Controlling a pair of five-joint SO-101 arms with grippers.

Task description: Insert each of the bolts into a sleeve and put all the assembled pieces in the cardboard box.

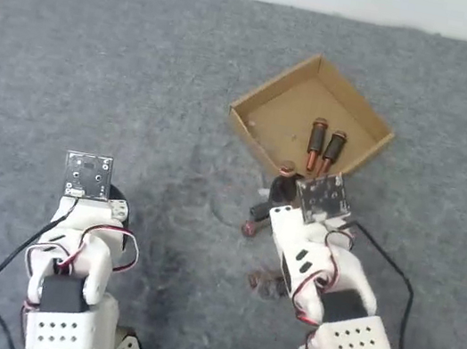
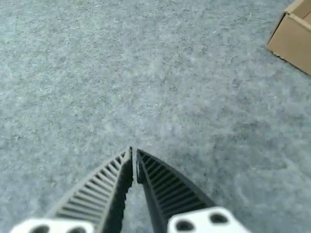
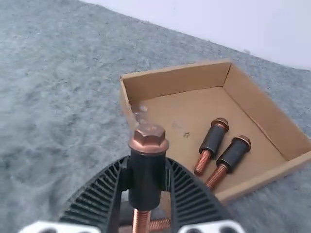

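My right gripper (image 3: 145,165) is shut on a black sleeve (image 3: 145,183) with a copper bolt (image 3: 148,139) through it, held upright just short of the cardboard box's near wall (image 3: 127,104). In the high view this gripper (image 1: 283,188) sits at the box's (image 1: 251,128) front corner. Two assembled pieces (image 3: 212,144) (image 3: 229,159) lie side by side on the box floor, also seen from above (image 1: 316,144) (image 1: 332,152). My left gripper (image 2: 133,154) is shut and holds nothing, low over bare carpet well to the left of the box.
On the grey carpet beside my right gripper lie a loose bolt (image 1: 249,227) and a dark sleeve (image 1: 261,208). Another copper piece (image 1: 264,280) lies beside the right arm. A corner of the box (image 2: 294,36) edges the left wrist view.
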